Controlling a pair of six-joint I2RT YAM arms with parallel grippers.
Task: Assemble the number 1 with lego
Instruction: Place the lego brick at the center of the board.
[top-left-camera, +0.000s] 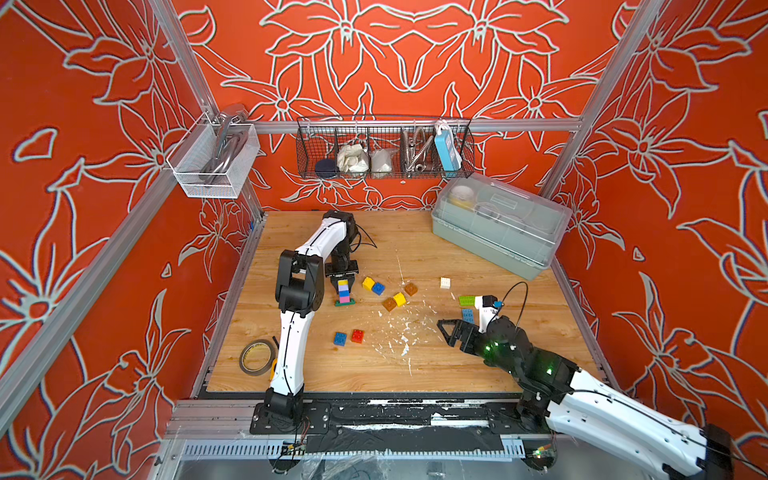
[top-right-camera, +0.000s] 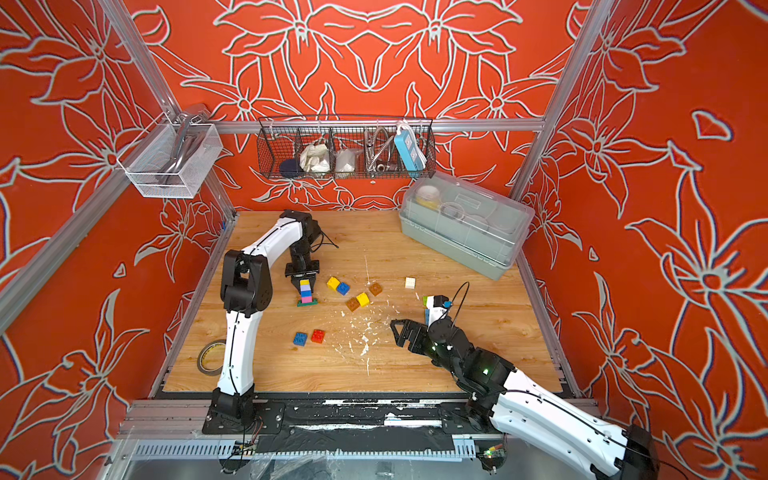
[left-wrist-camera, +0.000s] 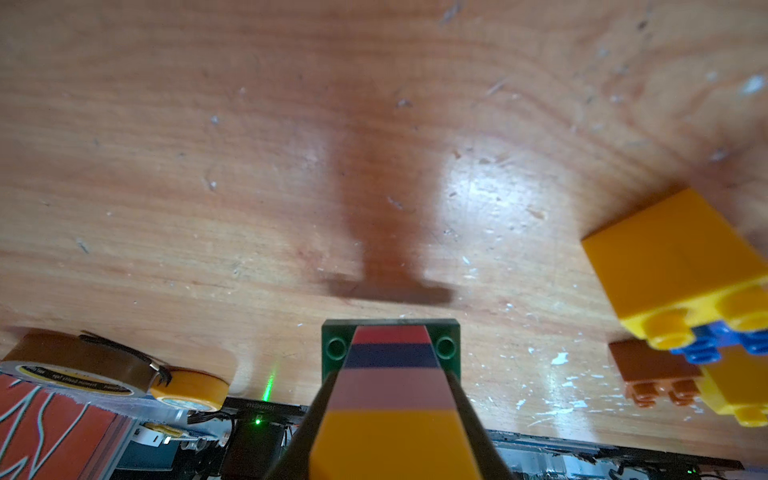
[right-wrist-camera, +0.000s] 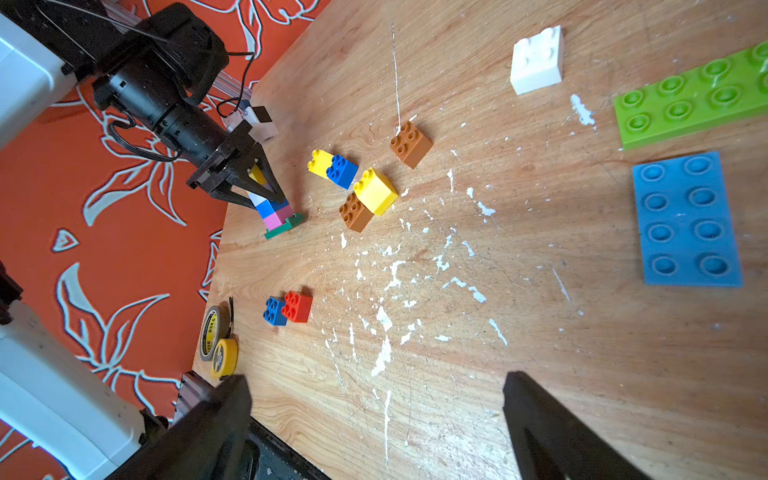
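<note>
Wooden table (top-left-camera: 457, 365) — my left pincer (top-left-camera: 343, 287) pinches the brick tower (top-left-camera: 344, 298), upright, yellow end up; right pincer (right-wrist-camera: 376, 380) spread.

Overhead pair, low wrist views, shared lego (top-left-camera: 343, 292)

- The light blue flat brick (top-left-camera: 468, 316) is half hidden behind the right arm (top-left-camera: 507, 336).
- The lime brick (right-wrist-camera: 698, 99) runs off the picture's edge.
- The yellow brick (left-wrist-camera: 681, 274) looks blurry.
</note>
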